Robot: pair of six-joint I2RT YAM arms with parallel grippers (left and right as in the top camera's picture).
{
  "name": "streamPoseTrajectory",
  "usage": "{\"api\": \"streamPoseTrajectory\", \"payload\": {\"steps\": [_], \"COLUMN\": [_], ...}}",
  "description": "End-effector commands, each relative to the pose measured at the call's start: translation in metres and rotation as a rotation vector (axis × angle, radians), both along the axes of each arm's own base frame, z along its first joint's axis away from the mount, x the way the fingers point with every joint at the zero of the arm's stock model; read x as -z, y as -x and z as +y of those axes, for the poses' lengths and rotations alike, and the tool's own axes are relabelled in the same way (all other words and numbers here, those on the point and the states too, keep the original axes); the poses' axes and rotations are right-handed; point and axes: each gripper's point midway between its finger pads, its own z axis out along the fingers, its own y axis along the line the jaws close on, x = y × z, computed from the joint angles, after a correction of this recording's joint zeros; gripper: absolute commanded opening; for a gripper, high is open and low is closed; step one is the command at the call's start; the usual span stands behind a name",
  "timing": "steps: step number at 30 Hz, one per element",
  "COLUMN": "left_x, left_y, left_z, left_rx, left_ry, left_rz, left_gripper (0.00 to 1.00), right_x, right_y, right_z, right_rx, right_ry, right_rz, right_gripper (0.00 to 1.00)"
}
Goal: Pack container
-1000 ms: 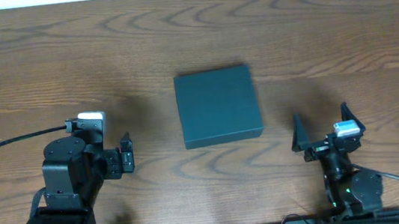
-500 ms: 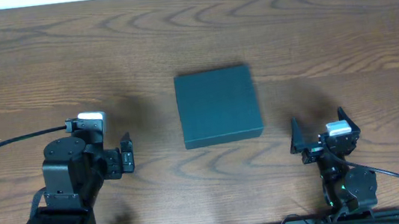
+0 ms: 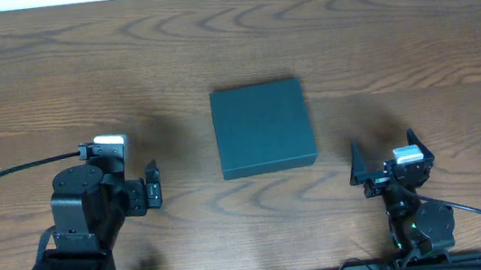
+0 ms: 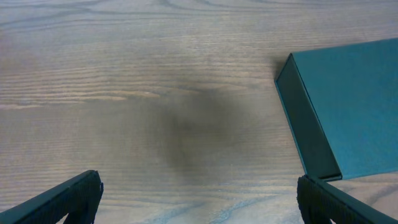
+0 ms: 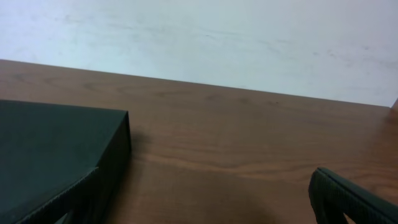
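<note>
The container [image 3: 262, 128] is a dark teal-green box with its lid shut, lying flat in the middle of the table. It also shows at the right of the left wrist view [image 4: 351, 102] and at the left of the right wrist view [image 5: 50, 149]. My left gripper [image 3: 154, 186] is open and empty, to the left of the box and nearer the front, with bare table between its fingers [image 4: 59, 202]. My right gripper [image 3: 386, 155] is open and empty, to the front right of the box, apart from it. One finger [image 5: 351, 199] shows at the lower right of the right wrist view.
The wooden table [image 3: 79, 72] stretches round the box on all sides. A black cable [image 3: 9, 175] runs from the left arm toward the left edge. A pale wall [image 5: 217, 37] stands behind the table's far edge.
My right gripper has hardly moved. The left arm and the container have not moved.
</note>
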Motion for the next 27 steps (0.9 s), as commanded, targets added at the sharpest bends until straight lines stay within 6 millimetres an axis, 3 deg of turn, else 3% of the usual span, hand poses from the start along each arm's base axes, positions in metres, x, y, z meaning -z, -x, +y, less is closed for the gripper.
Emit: {"api": "streamPoseTrajectory", "payload": {"steps": [1,10,15,18,22,27], "left_x": [0.001,-0.005,-0.002,-0.007,0.010,0.015], "left_y": [0.000,-0.005,0.019,0.030,0.046,0.035], "left_z": [0.001,0.001,-0.002,-0.010,-0.008,-0.010], "left_rx": [0.000,-0.003,0.008,0.055,0.061,0.081], "left_ry": [-0.010,-0.007,0.032,0.079,0.096,0.104], "left_rz": [0.000,-0.031,-0.010,-0.086,-0.159,-0.396], "left_gripper": [0.99,0.99,0.99,0.99,0.99,0.99], "right_x": [0.000,0.000,0.000,0.000,0.000,0.000], "right_y": [0.000,0.000,0.000,0.000,0.000,0.000], "right_z": [0.001,0.001,0.001,0.001,0.001,0.001], "right_rx": [-0.005,-0.005,-0.005,-0.005,-0.005,-0.005], "right_ry": [0.013,0.013,0.013,0.013,0.013,0.013], "right_rz": [-0.003,-0.003,-0.003,-0.003,-0.003,-0.003], "right_gripper": [0.99,0.99,0.99,0.99,0.99,0.99]}}
